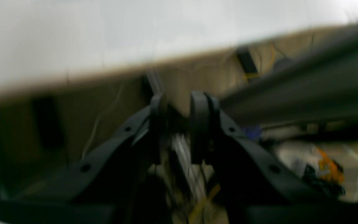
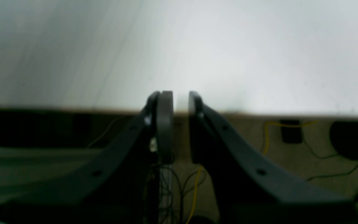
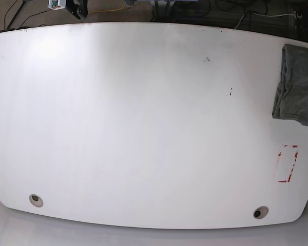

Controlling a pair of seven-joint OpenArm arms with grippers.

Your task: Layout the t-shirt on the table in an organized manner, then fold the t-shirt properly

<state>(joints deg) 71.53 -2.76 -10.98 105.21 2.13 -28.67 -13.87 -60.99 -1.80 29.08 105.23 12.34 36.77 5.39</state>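
Observation:
The dark grey t-shirt [image 3: 299, 84] lies folded in a flat packet at the right edge of the white table [image 3: 143, 113]. My right gripper shows at the top of the base view. In the left wrist view my left gripper [image 1: 179, 96] hangs off the table's edge [image 1: 104, 37] over the floor, jaws a narrow gap apart with nothing between them. A blurred dark grey band [image 1: 306, 84] crosses that view's right; I cannot tell whether it is the shirt. My right gripper [image 2: 180, 95] sits at the table's edge [image 2: 197, 46], jaws also slightly apart and empty.
Two round grommet holes [image 3: 36, 200] [image 3: 260, 212] sit near the table's front edge. A red tape mark [image 3: 288, 164] lies below the shirt, with black specks [image 3: 229, 93] mid-table. Cables [image 2: 269, 137] and a clear plastic box [image 1: 322, 168] are on the floor.

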